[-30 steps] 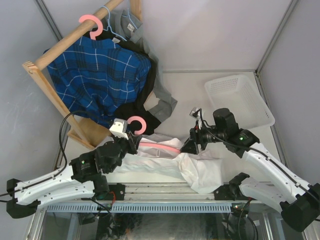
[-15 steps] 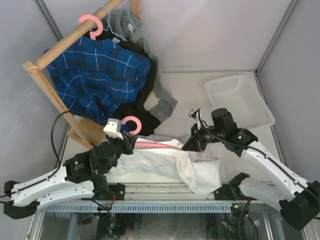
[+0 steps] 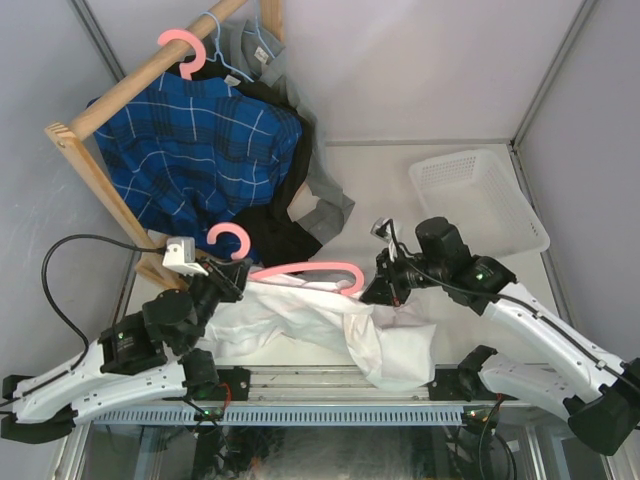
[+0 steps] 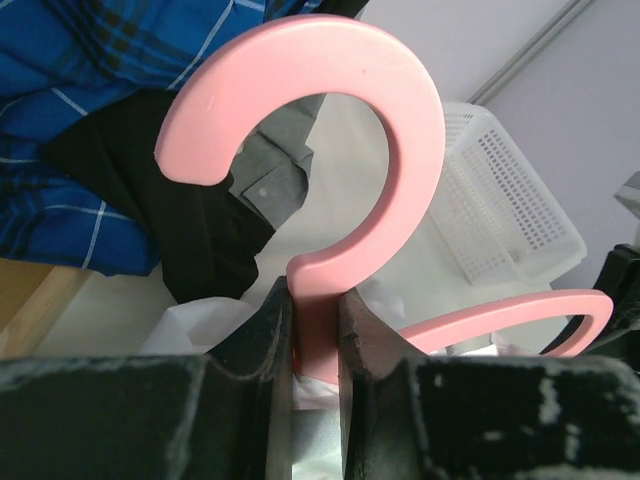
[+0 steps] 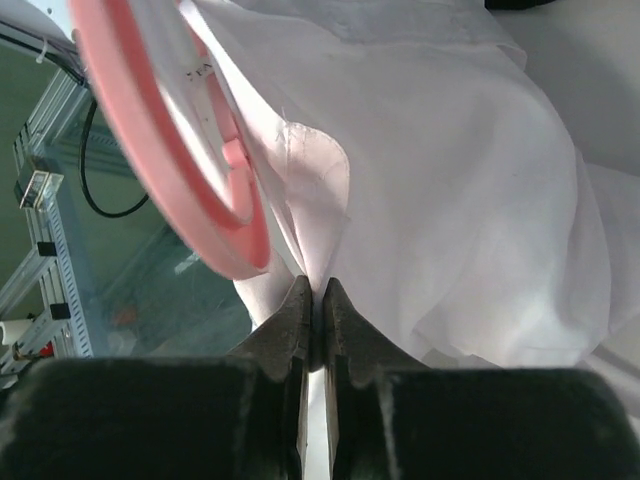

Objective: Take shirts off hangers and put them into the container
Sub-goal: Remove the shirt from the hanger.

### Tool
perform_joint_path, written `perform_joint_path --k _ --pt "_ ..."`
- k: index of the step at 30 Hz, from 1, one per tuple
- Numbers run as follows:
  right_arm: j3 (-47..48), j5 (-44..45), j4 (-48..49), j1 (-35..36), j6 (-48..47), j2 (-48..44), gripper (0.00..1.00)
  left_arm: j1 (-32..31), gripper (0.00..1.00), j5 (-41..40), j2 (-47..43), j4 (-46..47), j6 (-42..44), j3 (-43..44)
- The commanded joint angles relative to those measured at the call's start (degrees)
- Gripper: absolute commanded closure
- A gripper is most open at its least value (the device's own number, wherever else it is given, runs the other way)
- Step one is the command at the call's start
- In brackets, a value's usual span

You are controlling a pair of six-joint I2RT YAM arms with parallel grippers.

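A white shirt point(image 3: 300, 320) lies crumpled on the table's near side, partly draped on a pink hanger point(image 3: 305, 270). My left gripper point(image 3: 222, 275) is shut on that hanger's neck just below the hook point(image 4: 330, 130). My right gripper point(image 3: 376, 290) is shut on a fold of the white shirt point(image 5: 450, 180), right beside the hanger's looped end point(image 5: 170, 150). The blue plaid shirt point(image 3: 195, 150), black shirt point(image 3: 275, 235) and grey shirt point(image 3: 325, 205) hang from the rack. The white mesh container point(image 3: 480, 200) stands at the right, with nothing in it.
The wooden rack point(image 3: 90, 170) leans at the back left, carrying another pink hanger point(image 3: 182, 48) and light-blue wire hangers point(image 3: 228, 60). Grey walls close in the table. The container point(image 4: 510, 210) also shows in the left wrist view.
My left gripper has pulled the pink hanger up and to the left, baring its right arm from the shirt. My right gripper has shut on the white cloth.
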Motion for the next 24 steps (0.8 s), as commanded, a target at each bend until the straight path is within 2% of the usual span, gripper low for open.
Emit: perform_joint_path --k 1,3,4,7,13,18,22,24 --pt "0.45 4.36 -2.94 1.0 1.13 1.83 0.94 0.63 1.0 -4.36 -0.77 6.91 4.78 3.51" --pt "1.59 7.73 -2.37 1.09 1.58 1.06 0.8 0.6 1.0 -4.55 0.76 6.65 5.5 4.13" --pt "1.94 8.76 -1.67 0.37 1.66 -0.04 0.76 0.63 1.0 -5.14 1.77 5.25 5.54 4.89" --pt "1.96 8.0 2.18 -2.34 1.35 -5.87 0.6 0.6 1.0 -6.02 4.16 2.34 5.34 6.8" --pt "-0.61 5.82 9.62 -4.25 -4.15 -17.24 0.23 0.66 1.0 -2.53 6.89 3.83 7.82 8.08" --pt "0.86 -2.15 12.75 -4.34 -7.54 -16.29 0.16 0.7 1.0 6.33 10.66 3.75 11.2 10.79" --pt "4.4 -9.25 10.01 -3.7 -10.52 -9.28 0.14 0.67 1.0 8.67 11.76 4.36 11.2 11.47" --pt "6.67 -9.03 7.64 -2.02 -11.72 -5.49 0.14 0.71 1.0 9.49 12.32 4.63 11.46 12.13"
